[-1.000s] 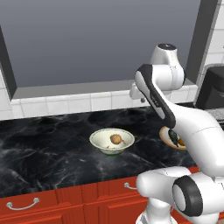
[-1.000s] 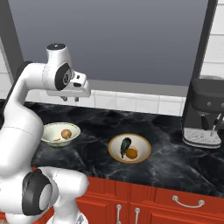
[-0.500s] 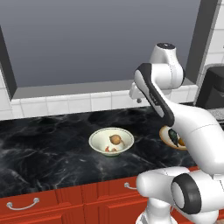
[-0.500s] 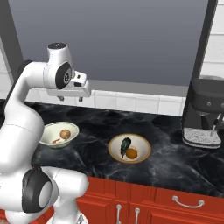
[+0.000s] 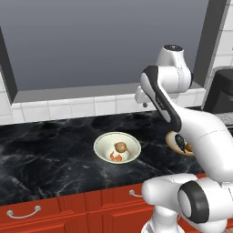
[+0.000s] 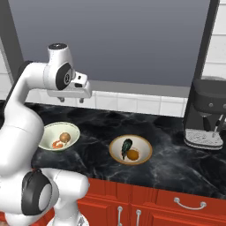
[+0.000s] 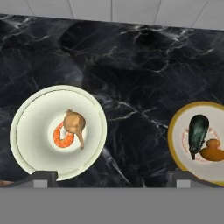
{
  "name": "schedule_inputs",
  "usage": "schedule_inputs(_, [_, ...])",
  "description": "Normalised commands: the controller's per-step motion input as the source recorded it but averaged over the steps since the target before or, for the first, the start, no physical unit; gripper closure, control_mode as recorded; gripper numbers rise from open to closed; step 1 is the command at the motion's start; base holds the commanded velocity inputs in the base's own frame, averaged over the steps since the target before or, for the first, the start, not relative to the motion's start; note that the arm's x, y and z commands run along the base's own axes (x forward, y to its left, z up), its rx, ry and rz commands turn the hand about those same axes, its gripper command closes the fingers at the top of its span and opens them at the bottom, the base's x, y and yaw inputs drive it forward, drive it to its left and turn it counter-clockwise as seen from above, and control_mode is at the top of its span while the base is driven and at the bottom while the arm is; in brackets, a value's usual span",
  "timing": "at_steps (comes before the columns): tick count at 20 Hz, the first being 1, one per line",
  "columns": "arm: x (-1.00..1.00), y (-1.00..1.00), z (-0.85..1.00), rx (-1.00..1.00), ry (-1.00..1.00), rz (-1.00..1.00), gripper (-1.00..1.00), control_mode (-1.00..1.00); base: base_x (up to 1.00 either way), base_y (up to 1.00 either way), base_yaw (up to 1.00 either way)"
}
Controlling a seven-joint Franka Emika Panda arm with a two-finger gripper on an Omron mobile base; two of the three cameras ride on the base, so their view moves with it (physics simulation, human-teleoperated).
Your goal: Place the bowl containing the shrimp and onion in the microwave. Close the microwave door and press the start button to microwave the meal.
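Cream-white bowl point(image 5: 117, 148), holding shrimp point(image 7: 62, 136) and onion point(image 7: 75, 123), sits on the black counter point(image 5: 45, 154) toward its front edge, while the gripper point(image 6: 70, 99), seemingly wide open and empty, hangs above.

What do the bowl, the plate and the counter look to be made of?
The bowl looks like glazed ceramic: smooth cream inside, pale green rim. The plate also looks ceramic, with a tan-gold rim and a pale centre. The counter reads as polished black marble, from its white veining. All rendered, so only likely.
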Motion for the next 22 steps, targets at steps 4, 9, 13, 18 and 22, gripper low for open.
schedule_inputs(4, [-0.23,-0.05,-0.05,0.00,0.00,0.00,-1.00,-1.00,0.00,0.00,0.00])
schedule_inputs(9, [-0.31,0.00,-0.22,0.00,-0.01,0.00,-1.00,-1.00,0.00,0.00,0.00])
schedule_inputs(13, [-0.32,0.00,-0.21,0.00,0.00,0.00,-1.00,-1.00,0.00,0.00,0.00])
schedule_inputs(18, [-0.10,0.00,-0.08,0.00,-0.01,-0.01,-1.00,-1.00,0.00,0.00,0.00])
schedule_inputs(22, [-0.01,0.00,-0.14,0.05,-0.04,0.00,-1.00,-1.00,0.00,0.00,0.00])
